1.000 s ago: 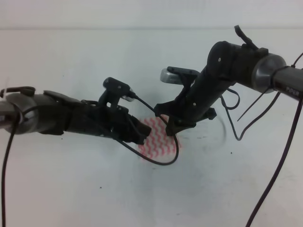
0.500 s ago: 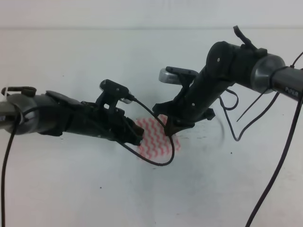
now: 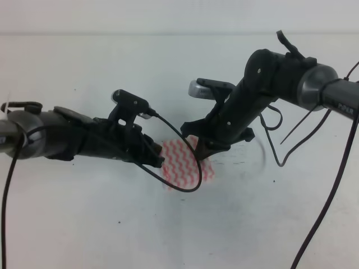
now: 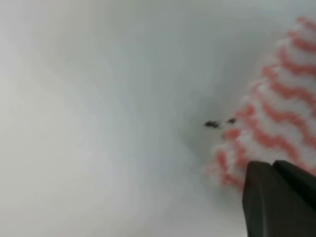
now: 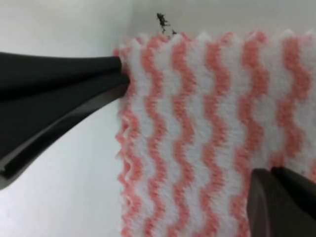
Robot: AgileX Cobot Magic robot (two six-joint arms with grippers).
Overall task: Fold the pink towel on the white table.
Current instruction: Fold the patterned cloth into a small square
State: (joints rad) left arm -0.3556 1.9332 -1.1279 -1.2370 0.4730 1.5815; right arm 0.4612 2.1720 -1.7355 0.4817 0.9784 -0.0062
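Towel (image 3: 182, 165) lies mid-table (image 3: 84, 224), already a small layered square. Both grippers — left (image 3: 159, 159), right (image 3: 203, 150) — sit low at opposite edges; whether either grips cloth I cannot tell. Folding looks nearly finished — next, another fold or letting go. Arms and cable hide the edges.

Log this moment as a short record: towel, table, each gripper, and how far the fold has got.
towel: pink towel, small wavy-striped patch lying on the table between both arms; layered edge in the right wrist view
table: white table, a few dark specks
left gripper: left gripper at the towel's left edge, fingers together at the edge, apparently pinching it
right gripper: right gripper at the towel's far right edge; grip unclear
fold stage: apparently already folded over
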